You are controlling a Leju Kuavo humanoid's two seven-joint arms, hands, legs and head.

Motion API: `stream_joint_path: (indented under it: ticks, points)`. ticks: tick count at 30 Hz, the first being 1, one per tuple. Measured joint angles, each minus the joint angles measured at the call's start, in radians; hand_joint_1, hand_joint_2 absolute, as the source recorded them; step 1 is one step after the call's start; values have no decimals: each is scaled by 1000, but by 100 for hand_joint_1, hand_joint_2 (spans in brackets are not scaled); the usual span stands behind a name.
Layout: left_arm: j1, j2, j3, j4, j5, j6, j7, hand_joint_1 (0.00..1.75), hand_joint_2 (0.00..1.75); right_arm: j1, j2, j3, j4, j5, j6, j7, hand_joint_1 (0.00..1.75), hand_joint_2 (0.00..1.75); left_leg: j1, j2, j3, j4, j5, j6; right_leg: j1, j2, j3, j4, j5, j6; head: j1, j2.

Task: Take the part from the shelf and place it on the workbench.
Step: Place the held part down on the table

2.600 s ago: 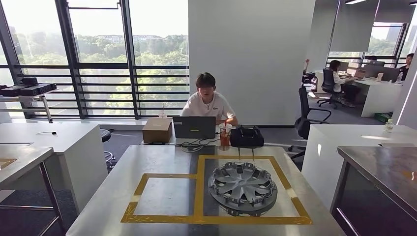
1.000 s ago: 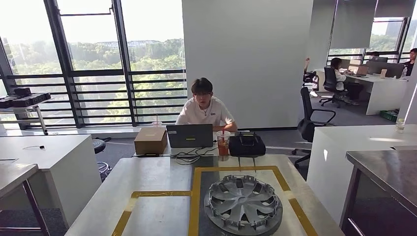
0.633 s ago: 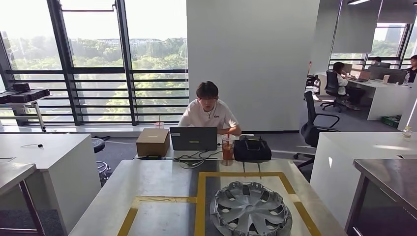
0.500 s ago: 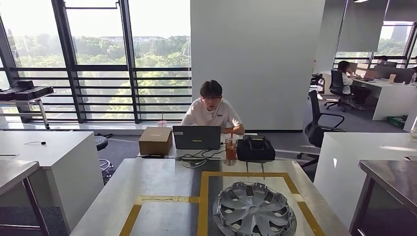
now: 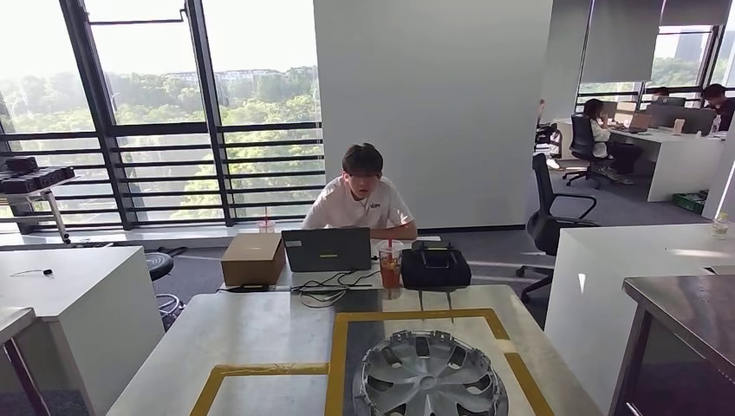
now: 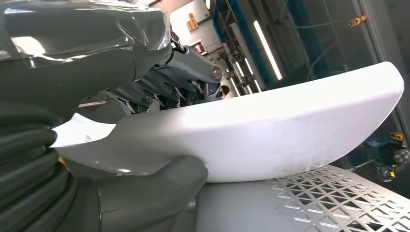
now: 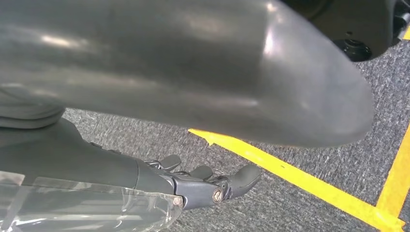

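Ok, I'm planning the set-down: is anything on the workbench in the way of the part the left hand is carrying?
Yes: a hubcap lies in the right taped box on the workbench. What shows of the left taped box looks bare. The left hand holds the white part.

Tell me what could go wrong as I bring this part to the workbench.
1. The hubcap fills the right taped square on the workbench; setting the white part there would likely hit it.
2. The drink cup and laptop sit at the far edge, before a person; overreaching could knock them.
3. The left robot hand holds the part near one end, so it may tip.
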Motion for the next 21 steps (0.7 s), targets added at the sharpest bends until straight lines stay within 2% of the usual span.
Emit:
stream_joint_path:
  ticks: [1,2,3,4,5,7,9,10,12,13,14,15,16,17,18,19,20,21]
  points:
    - [0,1,0,-1,0,0,0,131,175,0,0,0,0,-1,0,-1,0,0,-1,0,11,-54,42,7,3,1,13,0,-9,1,-1,0]
    - [-1,2,0,-2,0,1,0,131,175,0,1,0,0,-1,0,-2,0,0,-5,1,32,-124,98,18,3,3,23,-2,-17,1,-1,0]
    - [-1,3,1,-3,0,1,0,131,175,-1,3,0,0,-1,0,-3,0,0,-12,-1,50,-187,141,32,7,4,32,-3,-25,4,-1,0]
    - [-2,4,1,-5,0,2,0,131,175,-2,5,0,0,-2,0,-5,0,0,-19,-4,65,-231,168,43,8,6,38,-3,-32,8,0,0]
    - [-2,5,2,-6,0,3,0,131,175,-3,6,0,0,-2,-1,-7,0,0,-24,-5,73,-253,181,50,9,7,41,-4,-37,12,0,0]
    - [-3,6,2,-10,0,5,0,131,175,-5,5,0,0,-2,-1,-9,0,0,-25,-7,82,-262,182,53,11,8,46,-6,-47,23,0,0]
    - [-3,6,3,-16,-1,7,0,131,175,-5,4,0,0,-2,-1,-10,0,0,-20,-6,97,-277,187,56,12,6,36,18,-63,27,1,0]
    - [-2,6,4,-19,-2,10,0,131,175,-5,3,0,0,-2,-1,-10,0,0,-17,-6,104,-284,186,59,12,4,14,59,-81,26,2,0]
    - [1,5,4,-21,-10,16,0,131,175,-5,2,1,0,-2,-1,-10,0,0,-18,-6,110,-287,178,65,11,3,-70,196,-126,23,4,0]
    - [4,5,4,-20,-15,19,-1,131,175,-5,1,1,0,-2,-1,-10,0,0,-18,-7,112,-286,174,66,10,3,-115,261,-141,25,5,0]
    - [8,5,4,-19,-20,21,-3,131,175,-4,1,1,0,-2,-1,-10,0,0,-19,-8,114,-286,170,67,10,3,-147,297,-141,30,6,0]
    - [10,5,4,-18,-23,22,-6,131,175,-3,1,1,0,-2,-2,-9,0,0,-19,-11,119,-284,165,66,9,3,-159,293,-123,38,7,0]
    - [12,5,4,-16,-26,24,-10,131,175,-2,0,2,0,-1,-2,-9,0,0,-19,-13,124,-282,159,64,8,2,-147,244,-88,47,8,0]
    - [14,4,5,-14,-31,28,-17,131,175,-1,-1,3,0,0,-2,-9,0,0,-19,-15,130,-279,152,61,8,1,-119,168,-46,55,9,0]
    - [17,3,7,-10,-40,33,-28,131,175,-1,-2,4,0,1,-3,-8,0,0,-22,-16,134,-273,144,57,9,0,-91,98,-10,56,9,0]
    - [20,2,10,-7,-53,40,-41,131,175,-2,-3,6,0,1,-4,-7,0,0,-24,-17,136,-268,136,53,9,-1,-68,45,14,51,10,0]
    - [25,0,16,-4,-70,47,-54,131,175,-2,-3,8,0,1,-5,-6,0,0,-26,-17,136,-265,131,49,11,-1,-56,18,26,43,9,0]
    - [32,0,24,-3,-91,57,-64,131,175,-2,-3,9,0,1,-6,-5,0,0,-28,-17,137,-263,128,45,13,-1,-53,13,26,32,9,0]
